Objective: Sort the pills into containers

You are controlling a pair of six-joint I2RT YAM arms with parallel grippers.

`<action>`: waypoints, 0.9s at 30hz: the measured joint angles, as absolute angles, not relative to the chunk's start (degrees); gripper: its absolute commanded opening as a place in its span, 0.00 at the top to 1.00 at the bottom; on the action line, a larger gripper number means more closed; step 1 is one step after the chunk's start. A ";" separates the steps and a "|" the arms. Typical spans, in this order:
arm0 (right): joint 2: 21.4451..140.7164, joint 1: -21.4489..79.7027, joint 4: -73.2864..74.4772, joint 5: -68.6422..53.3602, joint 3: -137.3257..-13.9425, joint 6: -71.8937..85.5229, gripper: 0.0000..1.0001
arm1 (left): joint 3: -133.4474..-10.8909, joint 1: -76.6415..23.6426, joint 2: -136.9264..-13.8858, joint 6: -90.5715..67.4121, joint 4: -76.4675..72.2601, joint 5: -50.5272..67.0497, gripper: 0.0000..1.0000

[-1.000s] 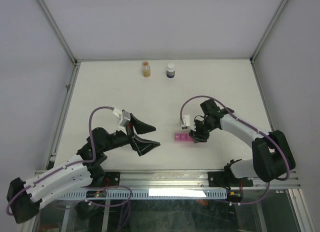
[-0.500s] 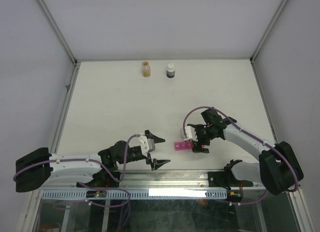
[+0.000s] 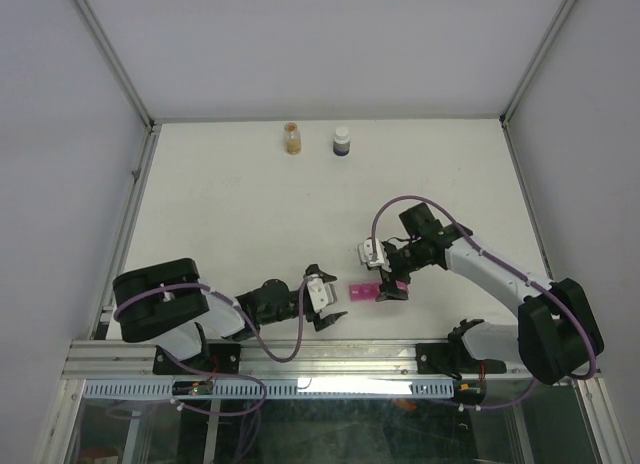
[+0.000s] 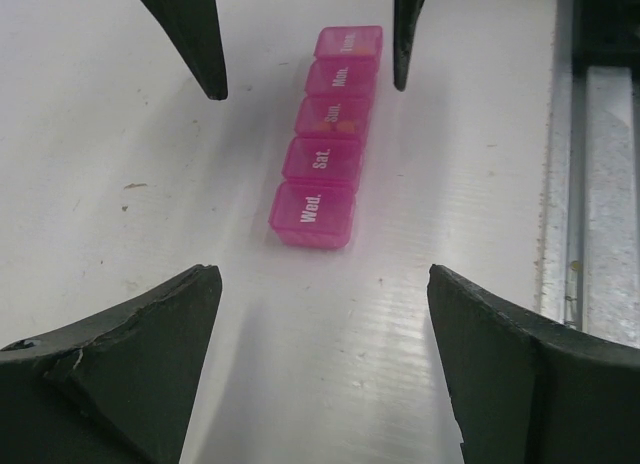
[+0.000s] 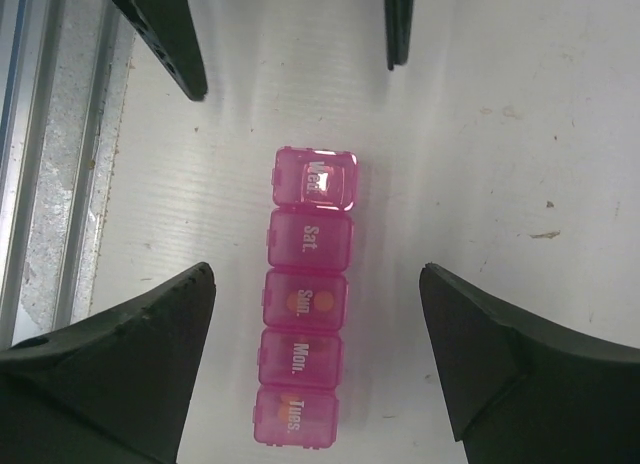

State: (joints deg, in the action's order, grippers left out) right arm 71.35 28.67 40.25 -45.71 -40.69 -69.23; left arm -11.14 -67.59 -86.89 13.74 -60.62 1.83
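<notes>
The pink pill organiser (image 3: 364,292) lies flat near the table's front edge, a strip of several lidded compartments, all lids down. Orange pills (image 5: 298,302) show through the Sun. and Tues. lids. My right gripper (image 3: 392,284) is open at the strip's right end. In the right wrist view it (image 5: 315,276) flanks the organiser (image 5: 308,324) with a gap on each side. My left gripper (image 3: 328,302) is open and empty, just left of the strip. In the left wrist view it (image 4: 322,284) faces the Wed. end of the organiser (image 4: 325,159). More pills fill the small clear bottle (image 3: 292,140) at the back.
A dark white-capped bottle (image 3: 342,142) stands beside the clear bottle at the table's far edge. The metal rail (image 3: 330,356) runs along the near edge, close below both grippers. The left arm (image 3: 200,309) lies low along that edge.
The left arm has dropped low and reached right, bringing its open gripper up to the organiser's left end. The organiser and the right gripper have shifted slightly toward the near edge.
</notes>
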 measured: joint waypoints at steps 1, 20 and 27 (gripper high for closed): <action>71.44 28.77 39.86 -46.00 -40.58 -68.97 0.14 | -11.57 -67.18 -88.62 13.80 -61.80 1.96 0.16; 71.48 32.91 28.49 -43.31 -33.10 -64.40 0.21 | -17.15 -64.77 -108.20 12.95 -78.74 6.22 0.37; 71.64 34.09 25.96 -42.19 -32.73 -63.55 0.25 | -18.72 -64.77 -111.24 12.80 -79.81 6.59 0.42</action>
State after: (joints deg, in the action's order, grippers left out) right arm 71.64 34.09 25.96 -42.19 -32.73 -63.55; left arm -18.72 -64.77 -111.24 12.80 -79.81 6.59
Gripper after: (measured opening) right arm 0.766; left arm 0.594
